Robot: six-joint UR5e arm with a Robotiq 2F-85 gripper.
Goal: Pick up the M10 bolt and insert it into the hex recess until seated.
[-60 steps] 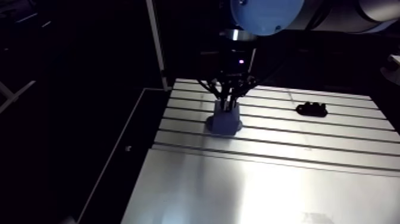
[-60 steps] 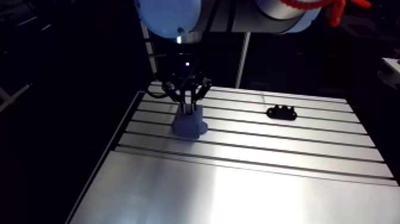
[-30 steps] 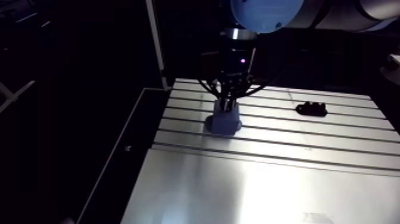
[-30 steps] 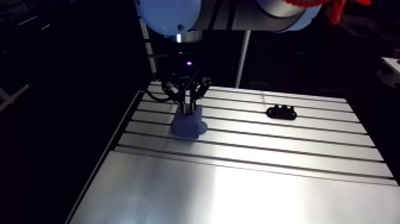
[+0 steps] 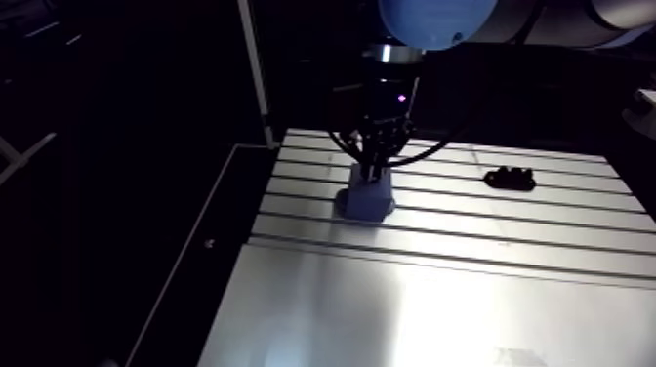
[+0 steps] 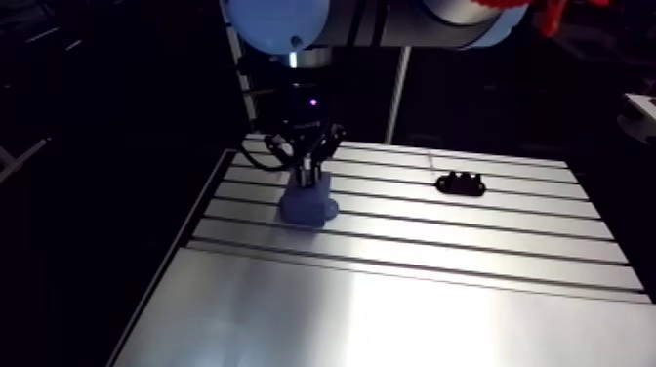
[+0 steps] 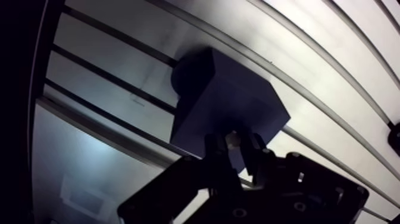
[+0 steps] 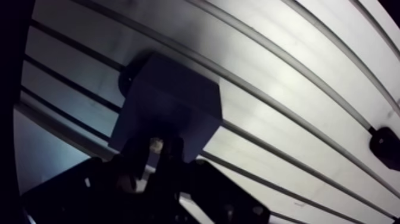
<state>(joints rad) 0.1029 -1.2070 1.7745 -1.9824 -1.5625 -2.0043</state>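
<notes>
We see the gripper (image 7: 234,144) clamped on the M10 bolt (image 7: 233,137); the blue block (image 7: 226,104) sits directly beneath it, aligned for insertion, we judge.

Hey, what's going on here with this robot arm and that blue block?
The arm's gripper is down over the blue block on the slotted table. Its fingers are close together, with a small pale piece, apparently the bolt, pinched between them right at the block's top face. Whether the bolt is seated in the recess cannot be seen. A small black part lies on its own farther across the table.
</notes>
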